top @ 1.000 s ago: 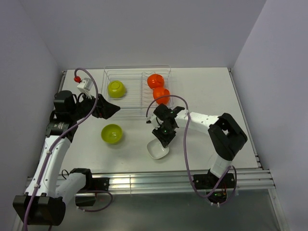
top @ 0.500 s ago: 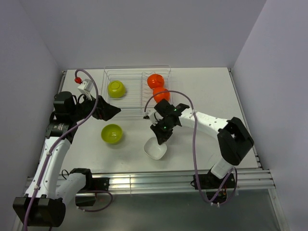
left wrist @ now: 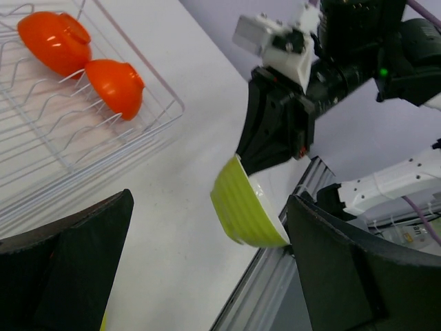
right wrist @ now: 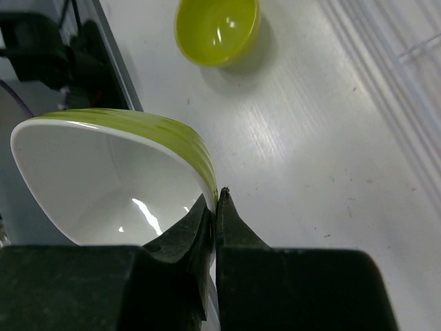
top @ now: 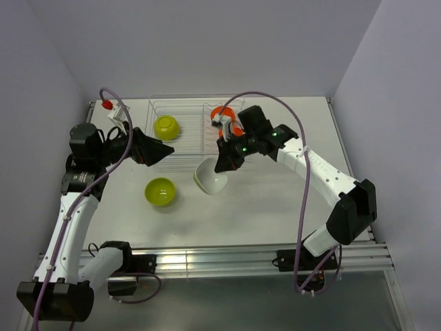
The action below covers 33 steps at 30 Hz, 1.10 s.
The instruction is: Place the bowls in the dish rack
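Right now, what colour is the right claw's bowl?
The bowl is white inside, lime-green outside; right wrist view.

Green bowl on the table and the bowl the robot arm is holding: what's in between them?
Nothing, just bare table between the green bowl and the held bowl; the top view shows it.

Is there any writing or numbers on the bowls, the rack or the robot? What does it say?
No words, numbers or labels can be read in any view.
The green and white bowl in the right pincer: plain, no writing.
The orange bowls and the dish rack: plain, no writing.
The right arm: only a small green light, no letters.
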Tool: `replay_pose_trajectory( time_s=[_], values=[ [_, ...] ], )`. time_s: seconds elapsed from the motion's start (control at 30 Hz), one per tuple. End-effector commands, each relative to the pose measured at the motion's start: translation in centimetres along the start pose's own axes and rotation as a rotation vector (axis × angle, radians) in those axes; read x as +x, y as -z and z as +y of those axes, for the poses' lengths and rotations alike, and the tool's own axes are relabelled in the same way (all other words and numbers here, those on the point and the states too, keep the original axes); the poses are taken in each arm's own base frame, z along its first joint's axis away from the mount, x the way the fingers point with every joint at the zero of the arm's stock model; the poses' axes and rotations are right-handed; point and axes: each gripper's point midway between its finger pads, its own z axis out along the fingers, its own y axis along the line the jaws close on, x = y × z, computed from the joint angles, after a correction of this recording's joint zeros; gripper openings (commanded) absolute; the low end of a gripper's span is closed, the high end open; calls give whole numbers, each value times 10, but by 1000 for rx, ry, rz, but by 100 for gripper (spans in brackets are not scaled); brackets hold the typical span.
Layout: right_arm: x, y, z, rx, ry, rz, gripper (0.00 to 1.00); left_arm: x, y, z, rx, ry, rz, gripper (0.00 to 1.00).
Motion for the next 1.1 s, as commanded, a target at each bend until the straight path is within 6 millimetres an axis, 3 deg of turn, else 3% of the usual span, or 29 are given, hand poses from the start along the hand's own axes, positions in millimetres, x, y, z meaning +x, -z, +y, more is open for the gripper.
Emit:
replay_pose_trajectory(
  time_s=[0.0,0.1,0.23,0.47,0.53,0.77,1.07],
  values=[
    [-60,45,16,-88,29,-211,0,-29,4,-37,133,-49,-51,99],
    [-75,65,4,-107,-31,-272,0,-36,4,-51,172,-41,-63,99],
    [-85,79,7,-180,-62,-306,0,-39,-6,-61,188,-34,-61,99],
    [-105,97,2,-244,-140,-394,0,-27,-56,-57,218,131,34,99],
    [-108,102,-6,-228,-162,-410,0,-27,-67,-69,240,139,50,100],
    [-103,106,-32,-138,-220,-430,0,-28,-86,-89,328,191,58,99],
    [-105,103,-37,-127,-238,-431,0,-17,-105,-93,315,208,92,99]
  ],
)
